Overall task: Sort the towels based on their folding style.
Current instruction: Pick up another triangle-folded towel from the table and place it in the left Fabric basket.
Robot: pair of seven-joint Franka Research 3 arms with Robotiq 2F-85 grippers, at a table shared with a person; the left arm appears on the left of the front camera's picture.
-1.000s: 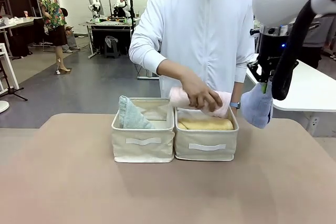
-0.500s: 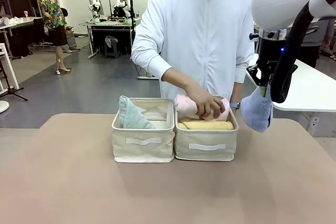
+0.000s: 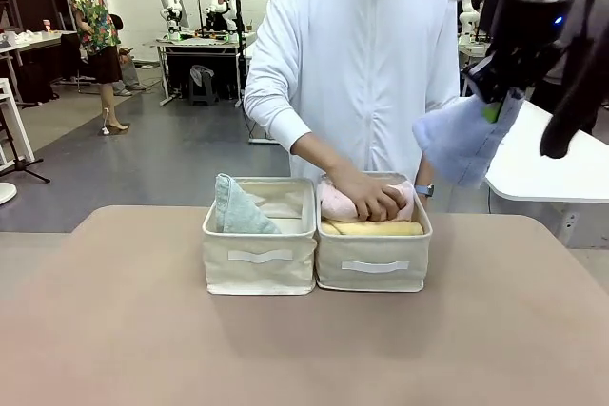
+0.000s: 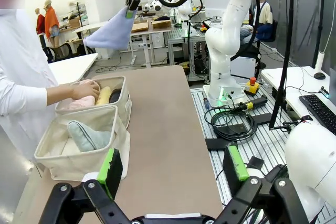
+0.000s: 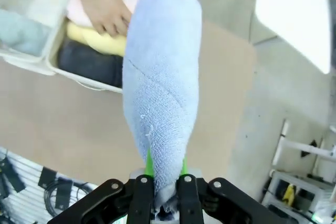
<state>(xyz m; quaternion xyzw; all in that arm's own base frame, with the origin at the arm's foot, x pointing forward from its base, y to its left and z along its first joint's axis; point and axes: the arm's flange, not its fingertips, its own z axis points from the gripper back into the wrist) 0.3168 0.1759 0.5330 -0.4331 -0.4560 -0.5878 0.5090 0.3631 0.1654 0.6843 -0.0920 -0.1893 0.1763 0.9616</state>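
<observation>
My right gripper is shut on the narrow end of the light-blue cone towel, held high at the right of the bins; in the right wrist view the light-blue cone towel rises from between the pads. The person's hand presses a pale pink rolled towel into the right bin, above a yellow roll. A dark grey roll lies beside the yellow one. The sage-green cone towel stands in the left bin. My left gripper is open, off the table's side.
The two beige bins stand side by side at the table's far middle. A white table stands beyond on the right. The other arm's base and cables show beside the table in the left wrist view.
My right gripper has risen and swung the light-blue towel up, tilting it towards the left. The person's hand has pushed the pink roll down into the right bin.
</observation>
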